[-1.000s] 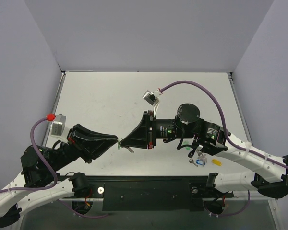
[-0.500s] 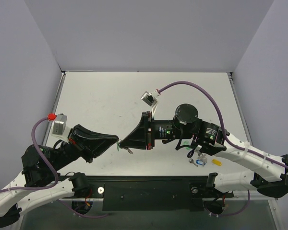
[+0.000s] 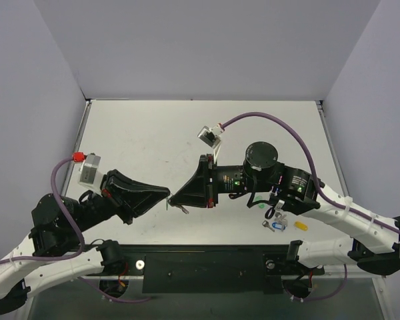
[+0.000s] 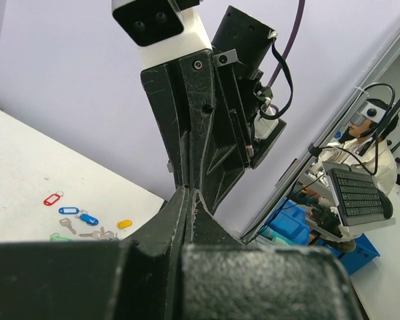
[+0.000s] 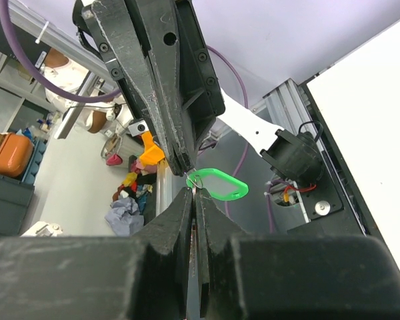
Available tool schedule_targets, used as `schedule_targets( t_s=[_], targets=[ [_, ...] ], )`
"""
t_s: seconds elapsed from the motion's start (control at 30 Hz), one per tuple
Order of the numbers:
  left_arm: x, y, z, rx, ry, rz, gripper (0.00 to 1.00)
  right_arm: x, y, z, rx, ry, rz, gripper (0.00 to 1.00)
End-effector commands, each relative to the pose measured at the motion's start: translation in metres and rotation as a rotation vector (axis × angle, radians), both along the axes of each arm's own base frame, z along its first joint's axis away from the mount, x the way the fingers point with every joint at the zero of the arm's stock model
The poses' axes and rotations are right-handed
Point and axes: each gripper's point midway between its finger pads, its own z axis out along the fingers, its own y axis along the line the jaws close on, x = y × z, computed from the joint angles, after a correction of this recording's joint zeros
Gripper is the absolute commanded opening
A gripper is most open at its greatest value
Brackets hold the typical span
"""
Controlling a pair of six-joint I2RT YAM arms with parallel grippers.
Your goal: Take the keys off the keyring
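Keys hang in mid-air between the two arms, over the near middle of the table (image 3: 140,133), where the left gripper (image 3: 165,195) and right gripper (image 3: 174,199) meet tip to tip.

Top view: a speck of green at the meeting point, and a silver key (image 3: 183,209) dangling just below the right tip. No finer detail.

Right wrist view fills this in: the green key (image 5: 217,183) tag sticks out sideways from the spot where the tips touch, its head clear of both.

The left gripper is pinched fully shut, the right one nearly so, with a thin gap between its fingers in the right wrist view. Cannot tell which one nips the green key tag and which the keyring. The keyring is too thin to make out.

Left wrist view hides the keys behind its own fingers. It does show loose tags on the table beyond: red tag (image 4: 51,199), blue tag (image 4: 87,218), yellow tag (image 4: 124,224), lying apart from one another.
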Motion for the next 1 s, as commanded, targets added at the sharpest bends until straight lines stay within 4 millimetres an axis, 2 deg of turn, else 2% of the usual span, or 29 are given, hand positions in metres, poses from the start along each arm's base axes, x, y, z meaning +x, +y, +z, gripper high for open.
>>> schedule_targets(
  t_s=[0.0,0.2,0.53,0.7,0.83,0.97],
  targets=[
    [-0.005,-0.018,-0.019,0.120,0.001,-0.063,0.00,0.002,0.001,0.024,0.057,-0.057,-0.013,0.00],
    [-0.007,-0.030,-0.030,0.175,0.007,-0.103,0.00,0.002,0.001,0.025,0.053,-0.061,-0.013,0.00],
    [-0.008,-0.033,-0.038,0.212,0.018,-0.116,0.00,0.003,-0.001,0.025,0.045,-0.071,-0.020,0.00],
    [-0.002,-0.029,-0.033,0.190,0.027,-0.080,0.00,0.003,-0.001,0.022,0.041,-0.069,-0.022,0.00],
    [0.013,-0.023,-0.031,0.168,0.056,0.014,0.00,0.004,-0.001,0.020,0.038,-0.067,-0.026,0.00],
    [0.020,-0.014,-0.031,0.156,0.073,0.069,0.00,0.004,-0.002,0.016,0.032,-0.064,-0.028,0.00]
  ],
)
